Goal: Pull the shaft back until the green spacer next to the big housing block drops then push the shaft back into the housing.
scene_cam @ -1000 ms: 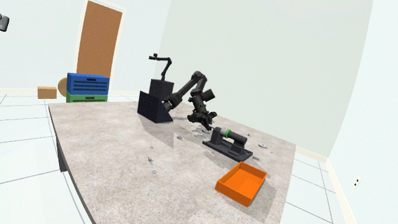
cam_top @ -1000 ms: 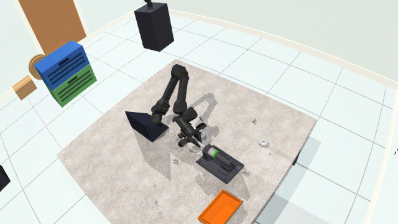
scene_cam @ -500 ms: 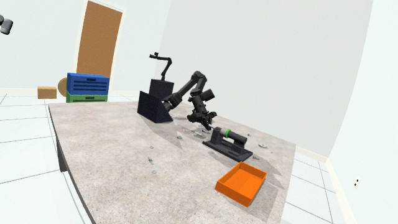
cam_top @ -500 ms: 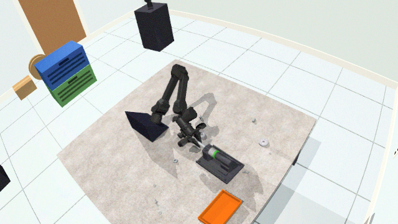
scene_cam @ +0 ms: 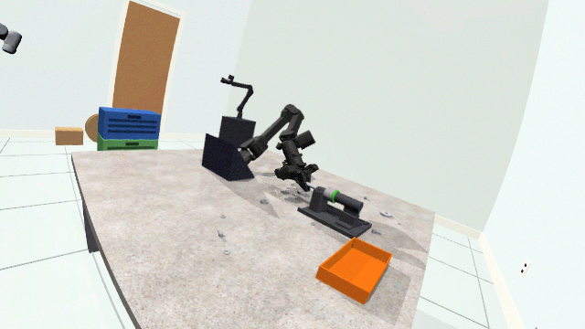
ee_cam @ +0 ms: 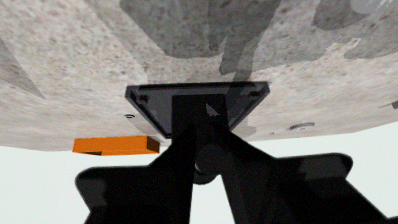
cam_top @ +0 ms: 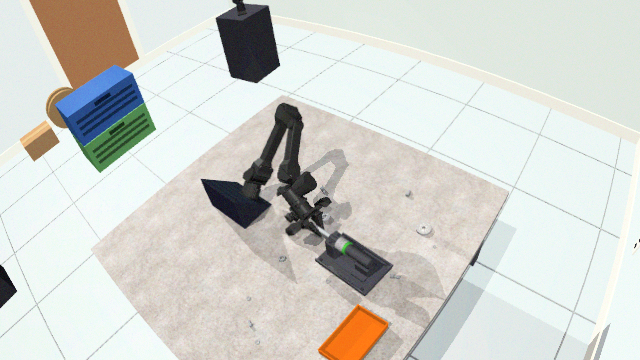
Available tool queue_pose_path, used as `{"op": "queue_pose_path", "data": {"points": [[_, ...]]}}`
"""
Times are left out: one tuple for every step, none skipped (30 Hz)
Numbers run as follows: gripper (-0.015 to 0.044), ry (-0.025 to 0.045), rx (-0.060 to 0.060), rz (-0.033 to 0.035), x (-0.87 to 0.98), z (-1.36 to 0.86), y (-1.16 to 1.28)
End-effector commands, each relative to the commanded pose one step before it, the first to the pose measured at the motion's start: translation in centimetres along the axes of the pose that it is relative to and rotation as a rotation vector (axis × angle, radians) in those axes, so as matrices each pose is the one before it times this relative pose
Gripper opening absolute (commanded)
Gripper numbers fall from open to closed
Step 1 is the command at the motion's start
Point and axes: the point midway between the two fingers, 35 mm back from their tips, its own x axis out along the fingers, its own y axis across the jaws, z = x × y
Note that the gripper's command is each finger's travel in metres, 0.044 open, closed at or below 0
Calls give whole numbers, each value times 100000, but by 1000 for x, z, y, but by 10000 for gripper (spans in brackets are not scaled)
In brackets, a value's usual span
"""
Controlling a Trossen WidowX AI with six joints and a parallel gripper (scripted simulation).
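Note:
My gripper [cam_top: 318, 227] [scene_cam: 305, 185] [ee_cam: 203, 128] is shut on the pale shaft [cam_top: 323, 232] [scene_cam: 312, 185], just outside the dark upright support [cam_top: 332, 247] [scene_cam: 316, 201]. Beyond this support, a light grey spacer section [cam_top: 341, 243] [scene_cam: 327, 194] lies in line with the shaft; separate pieces cannot be told apart. The green spacer [cam_top: 346, 248] [scene_cam: 335, 196] is still up in the line, between the grey section and the dark cylindrical housing [cam_top: 361, 257] [scene_cam: 350, 202]. Any gap beside it is too small to tell. The wrist view hides the spacers behind the support and fingers.
The fixture stands on a dark base plate [cam_top: 345, 277] [scene_cam: 320, 218] [ee_cam: 159, 102]. An orange tray [cam_top: 354, 334] [scene_cam: 354, 270] [ee_cam: 115, 145] stands near the fixture. A pale round part [cam_top: 424, 229] [scene_cam: 386, 214] and several small metal pieces lie scattered on the table.

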Motion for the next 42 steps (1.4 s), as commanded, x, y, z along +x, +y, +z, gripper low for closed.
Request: {"op": "queue_pose_path", "data": {"points": [[0,-64,-249,135,-73,124,55],[0,0,0,0,-8,8,0],[0,0,0,0,-8,8,0],[0,0,0,0,-8,8,0],[0,0,0,0,-8,8,0],[0,0,0,0,-8,8,0],[0,0,0,0,-8,8,0],[0,0,0,0,-8,8,0],[0,0,0,0,-8,8,0],[0,0,0,0,-8,8,0],[0,0,0,0,-8,8,0],[0,0,0,0,-8,8,0],[0,0,0,0,-8,8,0],[0,0,0,0,-8,8,0],[0,0,0,0,-8,8,0],[0,0,0,0,-8,8,0],[0,0,0,0,-8,8,0],[0,0,0,0,-8,8,0],[0,0,0,0,-8,8,0],[0,0,0,0,-8,8,0],[0,0,0,0,-8,8,0],[0,0,0,0,-8,8,0],[0,0,0,0,-8,8,0],[0,0,0,0,-8,8,0],[0,0,0,0,-8,8,0],[0,0,0,0,-8,8,0],[0,0,0,0,-8,8,0],[0,0,0,0,-8,8,0],[0,0,0,0,-8,8,0],[0,0,0,0,-8,8,0],[0,0,0,0,-8,8,0],[0,0,0,0,-8,8,0],[0,0,0,0,-8,8,0],[0,0,0,0,-8,8,0],[0,0,0,0,-8,8,0],[0,0,0,0,-8,8,0],[0,0,0,0,-8,8,0],[0,0,0,0,-8,8,0],[0,0,0,0,-8,8,0],[0,0,0,0,-8,8,0],[0,0,0,0,-8,8,0],[0,0,0,0,-8,8,0]]}}
